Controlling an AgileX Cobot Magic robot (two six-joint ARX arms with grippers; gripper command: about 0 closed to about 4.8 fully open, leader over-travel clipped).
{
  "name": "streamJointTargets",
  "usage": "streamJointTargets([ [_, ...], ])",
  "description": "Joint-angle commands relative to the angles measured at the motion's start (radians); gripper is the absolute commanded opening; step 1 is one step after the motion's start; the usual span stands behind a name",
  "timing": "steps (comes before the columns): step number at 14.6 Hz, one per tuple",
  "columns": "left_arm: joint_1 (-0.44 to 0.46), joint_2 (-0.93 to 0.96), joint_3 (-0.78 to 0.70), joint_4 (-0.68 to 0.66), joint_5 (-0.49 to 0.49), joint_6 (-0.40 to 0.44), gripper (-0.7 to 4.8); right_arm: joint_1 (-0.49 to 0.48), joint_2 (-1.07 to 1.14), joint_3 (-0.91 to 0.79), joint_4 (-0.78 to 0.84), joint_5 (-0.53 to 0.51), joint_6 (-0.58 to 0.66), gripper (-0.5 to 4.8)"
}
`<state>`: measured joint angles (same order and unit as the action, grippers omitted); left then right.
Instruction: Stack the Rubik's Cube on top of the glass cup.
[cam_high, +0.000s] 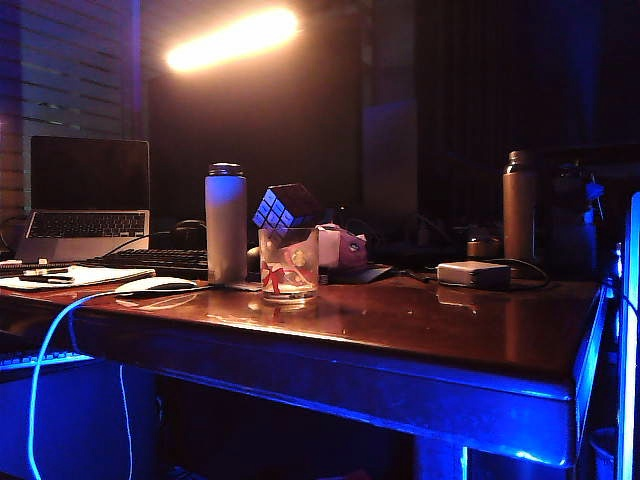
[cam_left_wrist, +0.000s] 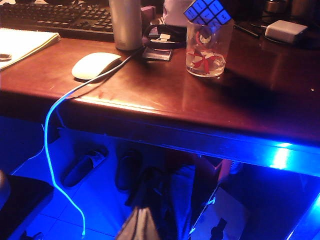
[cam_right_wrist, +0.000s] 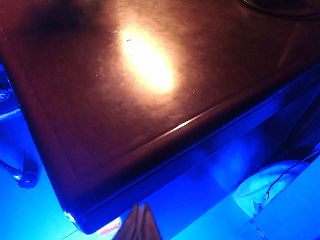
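Cube (cam_high: 285, 208) sits tilted on the cup (cam_high: 289, 264).
Right end effector (cam_right_wrist: 139, 223) closed, empty, off the surface (cam_high: 420, 320) edge; left end effector (cam_left_wrist: 141, 224) dim, seemingly closed below it.

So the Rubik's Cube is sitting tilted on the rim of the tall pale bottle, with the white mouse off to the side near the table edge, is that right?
Not quite. The Rubik's Cube sits tilted on the rim of the glass cup, not the tall pale bottle, which stands beside it. The exterior and left wrist views both show this. The white mouse does lie near the table edge.
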<state>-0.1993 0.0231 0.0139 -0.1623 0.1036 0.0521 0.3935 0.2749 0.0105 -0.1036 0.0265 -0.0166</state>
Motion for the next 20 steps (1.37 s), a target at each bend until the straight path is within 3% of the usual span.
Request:
streamJointTargets([
  [1, 0.001, 0.0, -0.008, -0.008, 0.005, 0.0, -0.03, 0.0, 0.0, -0.004, 0.013, 0.0, -0.003, 0.0],
  [10, 0.004, 0.0, -0.008, -0.008, 0.005, 0.0, -0.03, -0.013, -0.148, -0.004, -0.006, -0.003, -0.003, 0.0],
  [14, 0.012, -0.001, -0.008, -0.008, 0.006, 0.0, -0.03, -0.136, -0.272, -0.004, 0.005, -0.003, -0.003, 0.0],
  [17, 0.09, -0.004, -0.008, -0.008, 0.007, 0.0, -0.03, -0.228, -0.273, -0.004, -0.002, -0.002, -0.003, 0.0],
  [20, 0.163, -0.023, -0.008, -0.006, 0.005, 0.0, -0.03, -0.251, -0.273, -0.004, -0.004, -0.002, -0.002, 0.0],
])
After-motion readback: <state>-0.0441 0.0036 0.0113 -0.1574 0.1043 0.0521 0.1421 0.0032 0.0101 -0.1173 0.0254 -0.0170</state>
